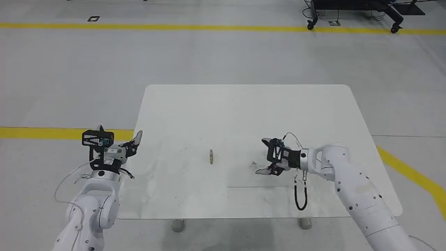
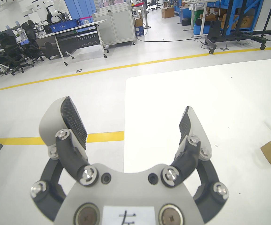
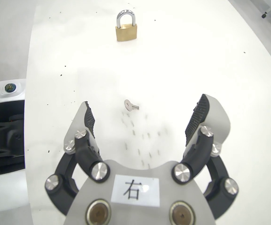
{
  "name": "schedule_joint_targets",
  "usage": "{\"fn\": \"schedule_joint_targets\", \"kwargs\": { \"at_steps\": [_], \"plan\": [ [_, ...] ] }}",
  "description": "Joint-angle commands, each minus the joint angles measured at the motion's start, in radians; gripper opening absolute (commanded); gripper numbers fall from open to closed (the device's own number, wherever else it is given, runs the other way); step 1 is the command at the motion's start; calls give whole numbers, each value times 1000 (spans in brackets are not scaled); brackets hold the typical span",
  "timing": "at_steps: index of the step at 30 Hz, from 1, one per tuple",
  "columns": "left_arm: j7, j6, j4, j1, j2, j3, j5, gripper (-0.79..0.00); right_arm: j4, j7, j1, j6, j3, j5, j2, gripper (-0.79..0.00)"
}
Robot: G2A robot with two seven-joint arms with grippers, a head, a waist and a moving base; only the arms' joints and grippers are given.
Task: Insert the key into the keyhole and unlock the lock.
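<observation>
where yellow floor lines [image 1: 209, 26] run, a white table [image 1: 293, 111] holds the lock [image 3: 126, 32].

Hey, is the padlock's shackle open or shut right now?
Shut: both legs of the shackle sit in the brass padlock, and the key lies on the table apart from it.
</observation>
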Motion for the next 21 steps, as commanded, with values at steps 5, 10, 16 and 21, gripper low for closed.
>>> {"fn": "schedule_joint_targets", "kwargs": {
  "at_steps": [5,10,16,21],
  "plan": [
    [0,0,0,0,0,0,0,0,41,-82,73,0,-137,-104,28,-459],
    [0,0,0,0,0,0,0,0,74,-149,111,0,-185,-156,45,-499],
    [0,0,0,0,0,0,0,0,92,-175,128,8,-191,-167,50,-600],
    [0,0,0,0,0,0,0,0,78,-151,130,33,-206,-179,47,-591]
  ]
}}
